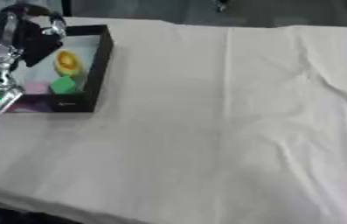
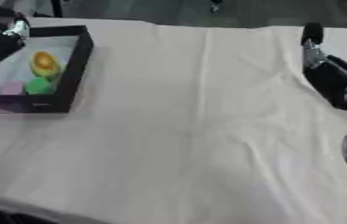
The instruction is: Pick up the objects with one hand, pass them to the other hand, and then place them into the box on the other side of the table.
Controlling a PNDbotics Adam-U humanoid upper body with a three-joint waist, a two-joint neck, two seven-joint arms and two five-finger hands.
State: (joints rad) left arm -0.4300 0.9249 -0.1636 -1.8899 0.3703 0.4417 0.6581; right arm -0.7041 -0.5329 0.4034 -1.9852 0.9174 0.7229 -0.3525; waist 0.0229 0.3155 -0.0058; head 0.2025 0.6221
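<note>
The yellow-orange object (image 2: 44, 64), a green block (image 2: 38, 85) and a pink piece (image 2: 10, 87) lay inside the black box (image 2: 75, 70) at the upper left. The left hand (image 1: 25, 33) hung directly over it, fingers open and seemingly empty. The right hand (image 2: 325, 72) waited well apart at the right edge, fingers straight.

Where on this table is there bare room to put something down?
Nearly all the cloth lies bare, from the box at the left across to the right robot hand at the far right edge. The box has bare room too: yellow, green and pink things fill only part of it, with the left robot hand over it.
</note>
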